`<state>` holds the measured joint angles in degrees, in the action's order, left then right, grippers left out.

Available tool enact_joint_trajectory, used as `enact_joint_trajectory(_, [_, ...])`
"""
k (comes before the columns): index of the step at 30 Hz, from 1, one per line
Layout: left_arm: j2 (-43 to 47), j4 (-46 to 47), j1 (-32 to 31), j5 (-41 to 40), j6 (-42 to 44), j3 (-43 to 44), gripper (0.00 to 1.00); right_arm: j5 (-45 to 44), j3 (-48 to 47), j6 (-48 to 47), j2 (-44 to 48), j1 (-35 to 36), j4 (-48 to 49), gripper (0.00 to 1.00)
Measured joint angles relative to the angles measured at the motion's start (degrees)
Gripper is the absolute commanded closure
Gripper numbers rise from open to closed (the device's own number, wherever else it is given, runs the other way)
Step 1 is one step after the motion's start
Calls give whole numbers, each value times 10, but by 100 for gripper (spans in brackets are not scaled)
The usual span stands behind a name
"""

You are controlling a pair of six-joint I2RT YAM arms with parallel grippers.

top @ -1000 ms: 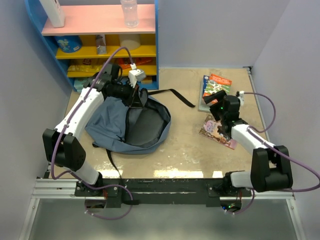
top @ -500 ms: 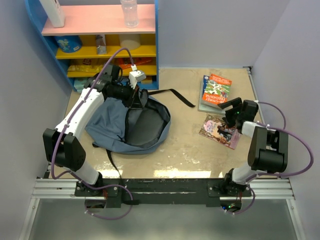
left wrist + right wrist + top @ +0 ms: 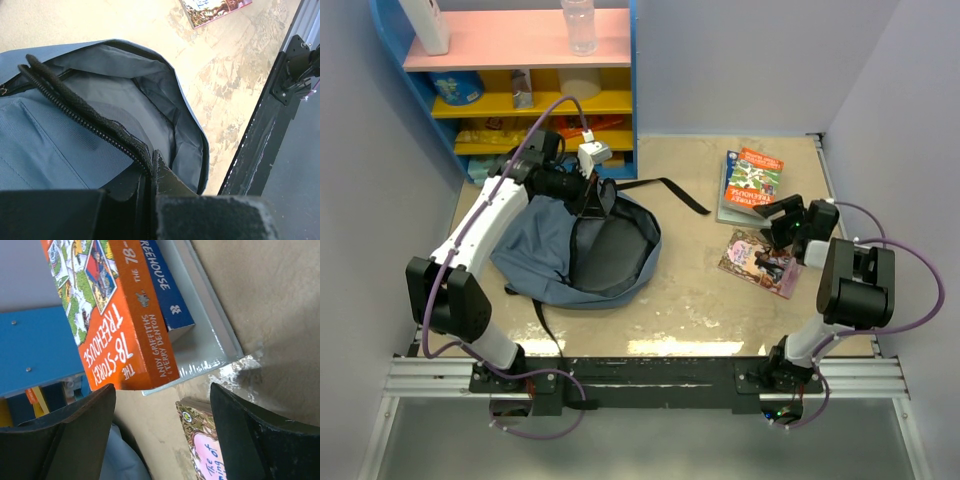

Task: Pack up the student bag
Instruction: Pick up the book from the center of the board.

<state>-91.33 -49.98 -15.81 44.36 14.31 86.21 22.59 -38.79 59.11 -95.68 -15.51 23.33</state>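
My left jaws pinched the bag (image 3: 50, 150) by its zipper (image 3: 90, 117). My right jaws gaped wide, books (image 3: 125, 325) just in front.

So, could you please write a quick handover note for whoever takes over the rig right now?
Left gripper: shut on the zipper edge of the student bag, holding the mouth open.
Right gripper: open, empty, beside the book stack.
Things: bag lies on the table's left; orange book tops the stack at right, pink book nearer.
Done: bag open, nothing visible inside.
Left: likely packing the books.
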Motion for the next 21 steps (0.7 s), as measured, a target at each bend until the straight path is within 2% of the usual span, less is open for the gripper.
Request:
enact_joint_trajectory(4, [0, 3, 0, 0, 3, -13, 100, 8, -4, 0, 1, -1, 8, 22])
enact_joint_trajectory(10, [0, 6, 0, 2, 3, -17, 100, 10, -13, 3, -3, -4, 25, 30])
enact_joint_trajectory(21, [0, 5, 4, 5, 12, -17, 100, 12, -30, 14, -56, -10, 76, 35])
